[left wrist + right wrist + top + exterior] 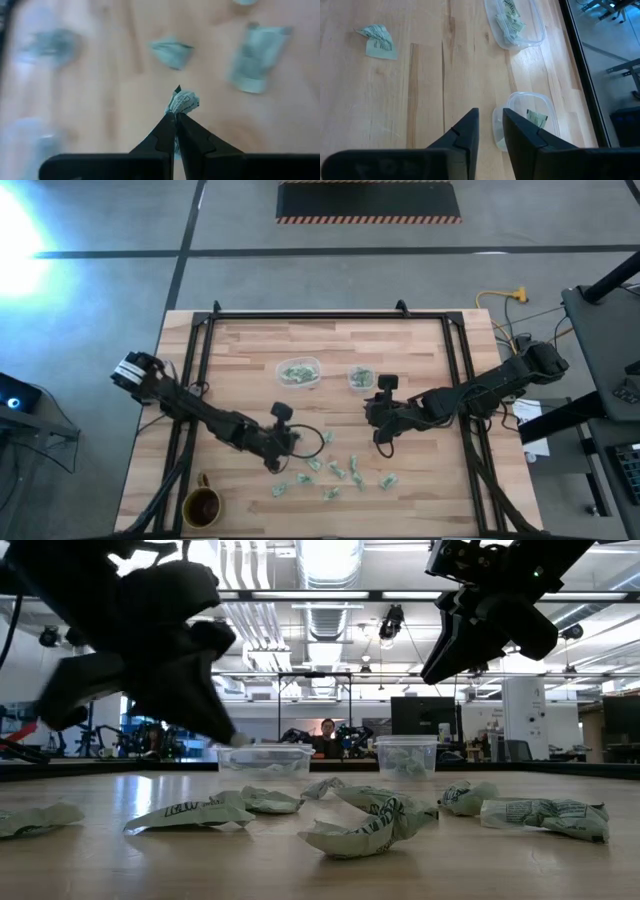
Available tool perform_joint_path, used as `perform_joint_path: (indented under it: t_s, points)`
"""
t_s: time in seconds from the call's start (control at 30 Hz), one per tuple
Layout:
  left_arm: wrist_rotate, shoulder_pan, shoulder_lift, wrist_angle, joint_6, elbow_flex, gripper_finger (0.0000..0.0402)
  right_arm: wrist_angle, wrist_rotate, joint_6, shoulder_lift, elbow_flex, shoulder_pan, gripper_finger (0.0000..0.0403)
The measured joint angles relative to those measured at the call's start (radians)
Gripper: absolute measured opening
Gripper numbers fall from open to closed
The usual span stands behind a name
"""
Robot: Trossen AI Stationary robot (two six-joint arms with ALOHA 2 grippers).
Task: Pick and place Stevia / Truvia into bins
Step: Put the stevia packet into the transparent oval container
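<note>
Near the middle of the table, the left gripper pinched a packet; the right gripper, fingers slightly apart, hovered near the smaller bin.

The floor was grey concrete crossed by dark seams, with a black mat edged in red-and-white hazard stripes. Silver ceiling ducts and strip lights ran overhead. A person sat behind black monitors.
</note>
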Motion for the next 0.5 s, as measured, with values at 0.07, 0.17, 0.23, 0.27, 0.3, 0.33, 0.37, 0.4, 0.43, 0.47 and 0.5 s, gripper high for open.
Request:
perform_joint_path:
  t_s: [0.07,0.17,0.23,0.27,0.3,0.33,0.37,0.4,0.43,0.47,0.5]
  points:
    - [-0.063,0.0,-0.016,-0.006,0.031,0.002,0.0001,0.0,0.0,0.0,0.0,0.0,0.0,0.0075]
    - [-0.168,0.017,-0.038,-0.002,0.085,0.008,0.0001,0.0,0.0,0.0,0.0,0.0,0.0,0.0072]
    - [-0.225,0.04,-0.053,-0.016,0.125,0.005,0.0001,0.0,0.0,0.001,0.0,0.0,0.0,0.007]
    - [-0.236,0.056,-0.06,-0.024,0.136,0.005,0.0001,0.0,0.0,0.001,0.0,0.0,0.0,0.007]
    - [-0.241,0.074,-0.067,-0.033,0.15,0.005,0.0001,0.0,0.0,0.001,0.0,0.0,0.0,0.007]
    - [-0.242,0.097,-0.073,-0.045,0.16,0.004,0.0001,0.0,0.0,0.002,0.0,0.0,0.0,0.0071]
    - [-0.241,0.122,-0.079,-0.058,0.17,0.003,0.0001,0.0,0.0,0.002,0.0,0.0,0.0,0.0072]
    - [-0.242,0.149,-0.082,-0.066,0.174,0.003,0.0001,0.0,0.0,0.002,0.0,0.0,0.0,0.0072]
    - [-0.242,0.179,-0.084,-0.07,0.178,0.003,0.0001,0.0,0.0,0.003,0.0,0.0,0.0,0.0073]
    - [-0.242,0.208,-0.087,-0.079,0.181,0.004,0.0001,0.0,0.001,0.004,0.0,0.0,0.0,0.0073]
    - [-0.242,0.239,-0.09,-0.091,0.183,0.004,0.0001,0.0,0.001,0.004,0.0,0.0,0.0,0.0074]
